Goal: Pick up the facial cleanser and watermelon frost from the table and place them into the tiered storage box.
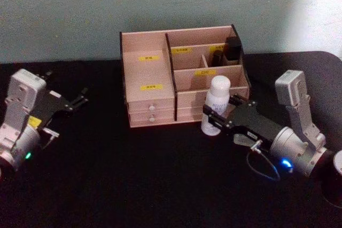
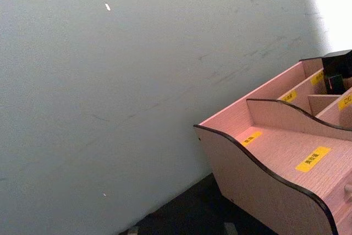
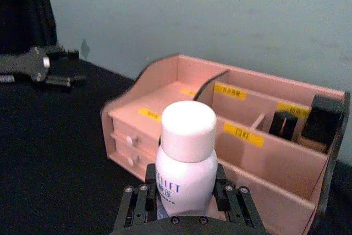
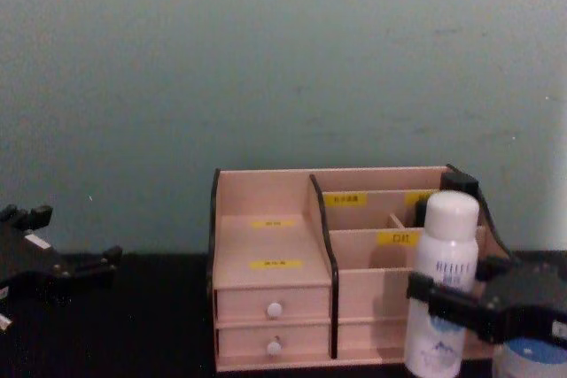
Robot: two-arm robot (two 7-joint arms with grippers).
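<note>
Head view has the left gripper [image 1: 76, 99] parked at the far left over the tabletop [image 1: 133, 174], its fingers spread and holding nothing. To the left of the right gripper [image 1: 222, 111] and just beyond it stands the tiered storage box [image 1: 147, 78]. That gripper is clamped on the lower body of the facial cleanser [image 1: 218, 97], which is upright directly in front of the box's low front wall. Whether the bottle's base rests on the tabletop or is barely off it is hard to judge. The step in hand looks like the lift and carry. It would go best with the bottle kept vertical and raised until its base clears the front rim, then moved forward. The wide stepped bay left of the gripper offers the most room, while the tiers straight ahead are narrower. The rear corner one already holds a dark block [image 1: 233, 49]. The watermelon frost [image 4: 532, 356] sits low by the gripper's right side, partly hidden, so a rightward swing risks knocking it.
</note>
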